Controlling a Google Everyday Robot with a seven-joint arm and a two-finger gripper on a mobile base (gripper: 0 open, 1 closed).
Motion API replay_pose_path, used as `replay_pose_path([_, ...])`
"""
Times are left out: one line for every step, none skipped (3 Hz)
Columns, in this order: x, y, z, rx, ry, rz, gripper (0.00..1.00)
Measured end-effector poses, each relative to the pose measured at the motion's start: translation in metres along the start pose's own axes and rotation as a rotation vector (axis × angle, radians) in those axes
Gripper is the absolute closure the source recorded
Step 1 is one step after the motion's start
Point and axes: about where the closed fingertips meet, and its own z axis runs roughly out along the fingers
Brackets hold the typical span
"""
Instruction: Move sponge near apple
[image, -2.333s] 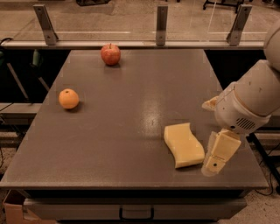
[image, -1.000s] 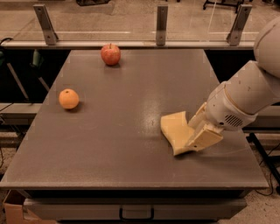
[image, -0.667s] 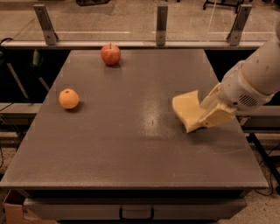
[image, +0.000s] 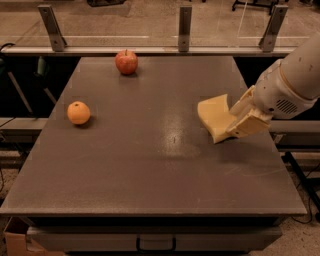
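Your gripper (image: 236, 121) is over the right side of the table (image: 150, 170), its fingers clamped on one end of the sponge (image: 214, 115), which seems lifted and tilted. The hold is near the edge, so the soft foam may slip or twist out during the carry. The apple (image: 126, 62) waits well apart, at the back, just left of centre; an orange (image: 79, 112) lies nearer.

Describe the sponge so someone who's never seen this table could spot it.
On the dark grey table, look to the right side, where the robot's white arm reaches in. The pale yellow foam sponge with wavy sides is held in the cream-coloured gripper there, tilted above the tabletop. Unlike the round red apple and round orange fruit farther left, it is blocky and pale.
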Motion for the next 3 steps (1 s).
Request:
replay_pose_path([-0.01, -0.017, 0.006, 0.04, -0.019, -0.001, 1.0])
replay_pose_path([-0.031, -0.061, 0.023, 0.097, -0.065, 0.002, 1.0])
replay_pose_path([-0.061, -0.102, 0.043, 0.122, -0.115, -0.009, 1.0])
